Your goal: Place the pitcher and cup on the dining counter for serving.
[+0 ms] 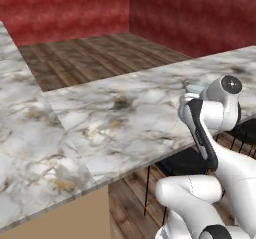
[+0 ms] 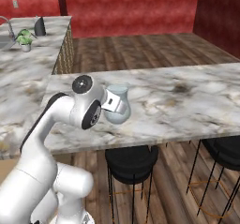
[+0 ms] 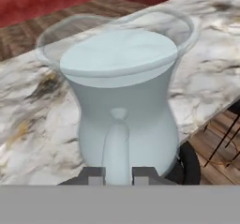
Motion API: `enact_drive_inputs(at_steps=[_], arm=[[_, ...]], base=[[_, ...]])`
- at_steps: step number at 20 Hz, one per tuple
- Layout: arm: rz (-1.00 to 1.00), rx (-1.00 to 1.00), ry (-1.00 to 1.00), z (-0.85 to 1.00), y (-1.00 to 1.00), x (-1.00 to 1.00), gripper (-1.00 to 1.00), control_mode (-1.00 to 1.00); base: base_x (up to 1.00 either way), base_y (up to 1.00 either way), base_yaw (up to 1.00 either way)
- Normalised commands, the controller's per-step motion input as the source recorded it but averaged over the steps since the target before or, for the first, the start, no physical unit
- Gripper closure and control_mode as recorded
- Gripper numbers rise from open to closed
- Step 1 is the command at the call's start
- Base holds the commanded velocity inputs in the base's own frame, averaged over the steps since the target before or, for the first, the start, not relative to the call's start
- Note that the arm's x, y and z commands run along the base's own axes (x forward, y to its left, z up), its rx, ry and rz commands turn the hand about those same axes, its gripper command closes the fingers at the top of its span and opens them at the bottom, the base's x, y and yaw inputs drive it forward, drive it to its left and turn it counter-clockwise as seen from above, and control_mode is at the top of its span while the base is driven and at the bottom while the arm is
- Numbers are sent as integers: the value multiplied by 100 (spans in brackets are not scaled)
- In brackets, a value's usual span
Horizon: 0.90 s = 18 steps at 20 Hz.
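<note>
- The white arm reaches forward over the marble table [image 2: 187, 101], elbow bent.
- Its tool [image 3: 117, 175] is clenched on the handle of one pitcher [image 2: 118, 107], upright near the table's near edge.
- Two black stools [image 2: 131, 163] stand below.

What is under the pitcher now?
The pitcher is held above the dining counter, near its edge, with a black stool below that edge. The gripper is shut on its handle.

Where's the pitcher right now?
The pitcher is held upright above the dining counter, near its front edge above a black stool. In the hand view its handle sits between the fingers.
</note>
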Motion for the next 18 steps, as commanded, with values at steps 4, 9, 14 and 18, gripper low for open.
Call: enact_drive_inputs(at_steps=[4, 9, 14, 18], arm=[[0, 0, 0, -30, -4, 91, 100, -100], [0, 2, 0, -37, -9, 95, 100, -100], [0, 1, 0, -39, -1, 95, 100, -100], [0, 0, 0, -46, 0, 84, 100, -100]], base=[[0, 0, 0], [0, 0, 0], [0, 0, 0], [0, 0, 0]])
